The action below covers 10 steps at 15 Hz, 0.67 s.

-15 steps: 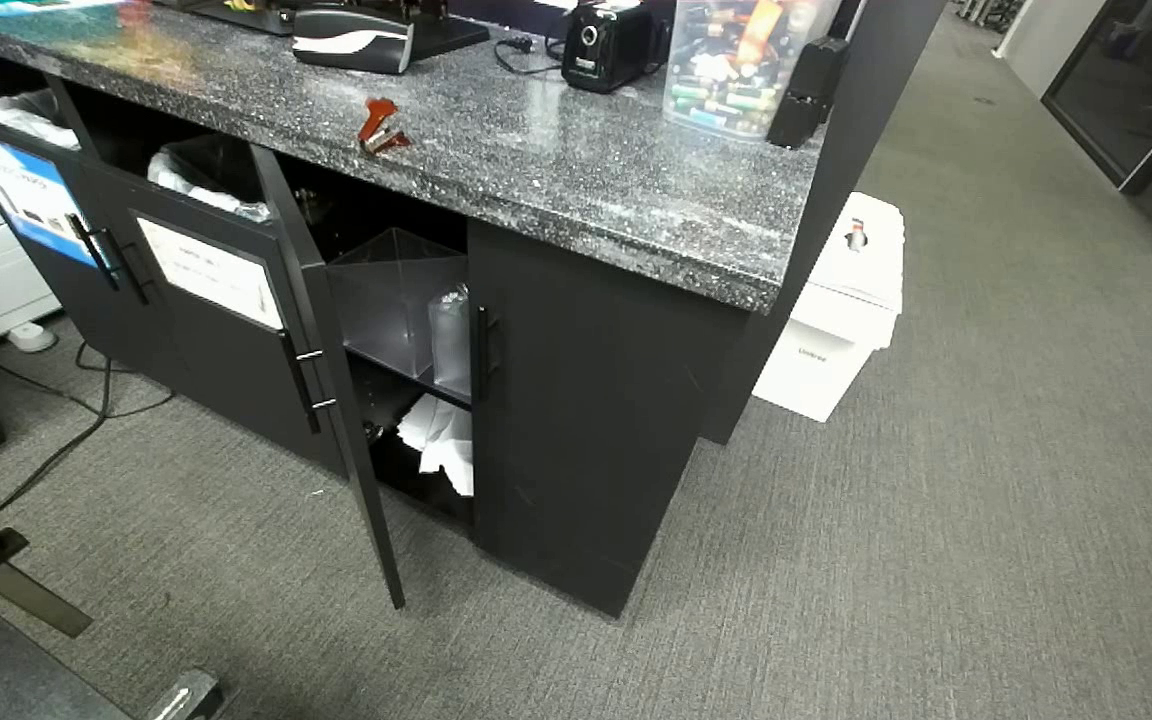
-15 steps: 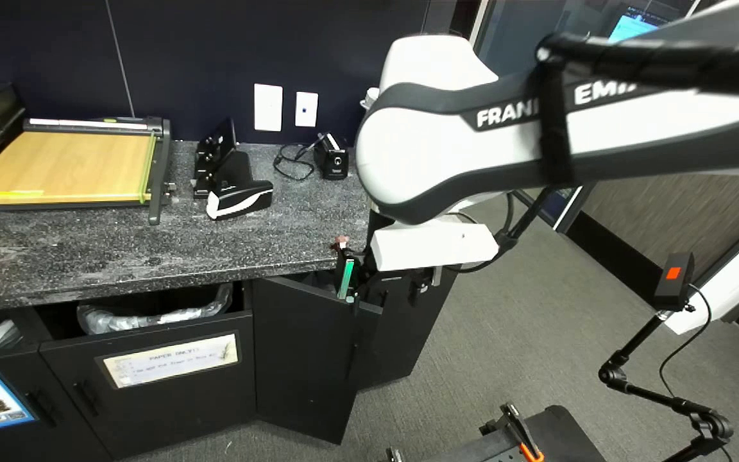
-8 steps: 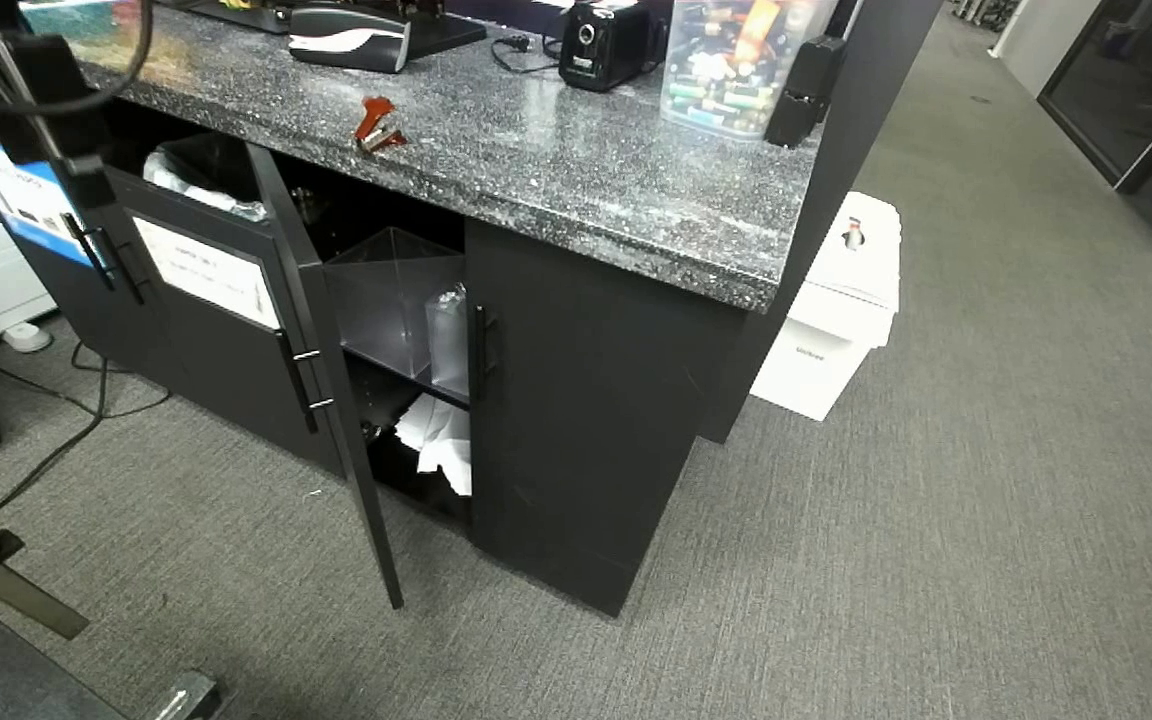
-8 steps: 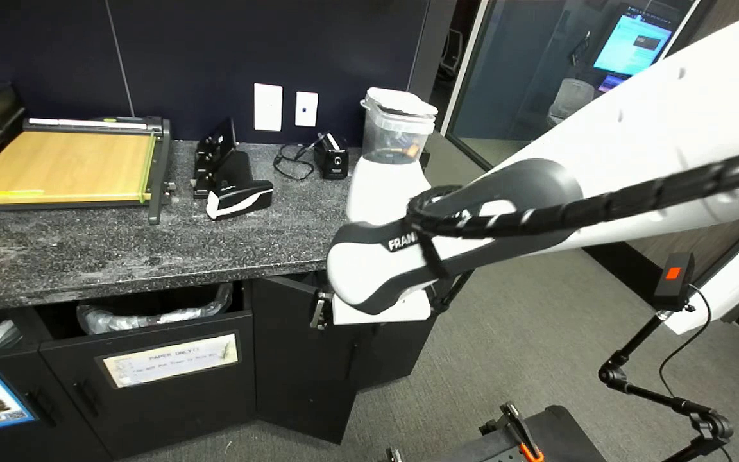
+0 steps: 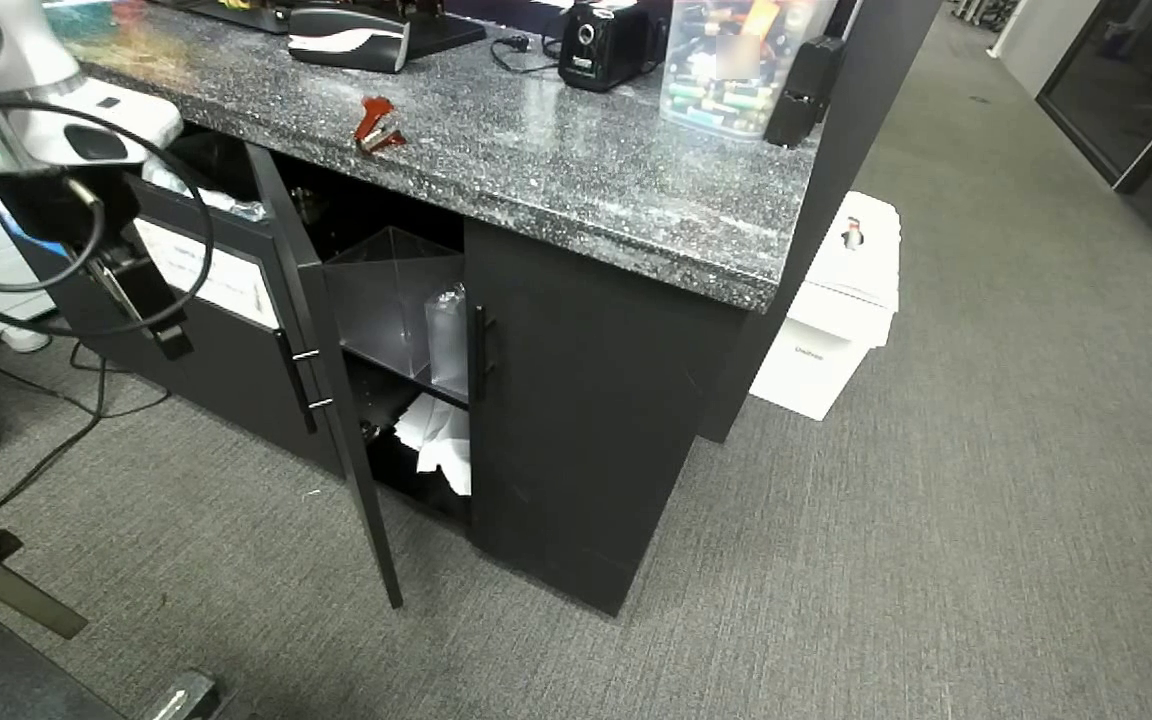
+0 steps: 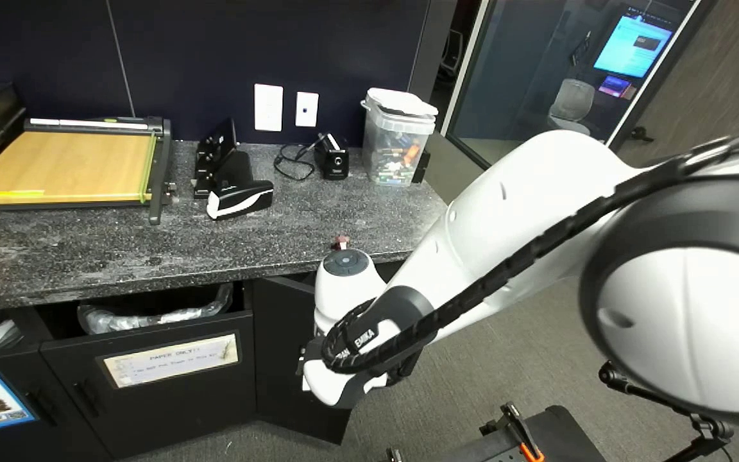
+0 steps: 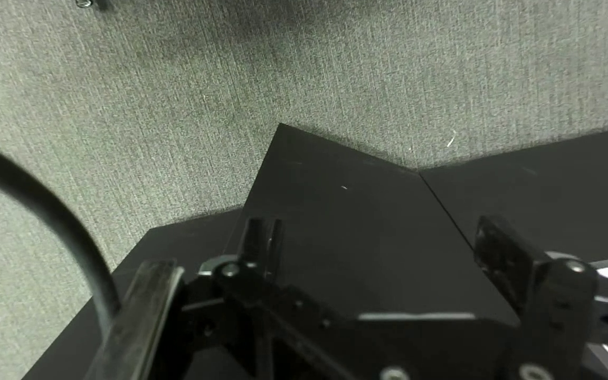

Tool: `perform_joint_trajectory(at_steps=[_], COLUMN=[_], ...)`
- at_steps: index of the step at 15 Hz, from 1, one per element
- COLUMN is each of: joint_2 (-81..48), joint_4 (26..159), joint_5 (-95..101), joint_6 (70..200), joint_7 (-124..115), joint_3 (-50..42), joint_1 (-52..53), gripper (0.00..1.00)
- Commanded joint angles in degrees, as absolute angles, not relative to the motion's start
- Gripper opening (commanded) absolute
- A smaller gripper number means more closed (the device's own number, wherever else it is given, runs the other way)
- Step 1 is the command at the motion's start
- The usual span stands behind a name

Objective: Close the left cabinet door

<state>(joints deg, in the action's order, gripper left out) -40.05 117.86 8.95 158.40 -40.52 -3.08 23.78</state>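
Note:
The left cabinet door (image 5: pixel 351 440) stands swung open in an exterior view, seen nearly edge-on, with its dark bar handle (image 5: pixel 297 382) on the outer face. It also shows in an exterior view (image 6: pixel 283 359), partly behind the arm, and as a black panel in the wrist view (image 7: pixel 346 206). My gripper (image 7: pixel 372 221) is open with nothing between its fingers, facing the door's outer face. In an exterior view the gripper (image 5: pixel 161 325) hangs on the door's outer side, left of the handle. In the other exterior picture the arm mostly hides it. Contact with the door cannot be told.
The twin black door (image 5: pixel 586 420) is flush at right. A clear plastic bin (image 5: pixel 386 300) sits on the shelf inside the opening. The speckled countertop (image 5: pixel 536 150) overhangs, with a red staple remover (image 5: pixel 374 122) near its edge. Bin cabinets (image 6: pixel 151 398) adjoin the door's hinge side.
The arm has swung down from the counter edge to the door's outer side, and the gripper has come into an exterior view from the left. The door looks unmoved.

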Motion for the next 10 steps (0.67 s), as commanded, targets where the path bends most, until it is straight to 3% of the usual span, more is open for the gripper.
perform_joint_trajectory(at_steps=[1,10], joint_2=[-49.1,-63.3], joint_4=[112.4,104.3], joint_5=[8.8,5.1], joint_6=[163.8,169.0], joint_7=[-46.8,-58.1], joint_3=[-9.8,-24.4], joint_1=[31.0,45.7], gripper=[1.0,1.0])
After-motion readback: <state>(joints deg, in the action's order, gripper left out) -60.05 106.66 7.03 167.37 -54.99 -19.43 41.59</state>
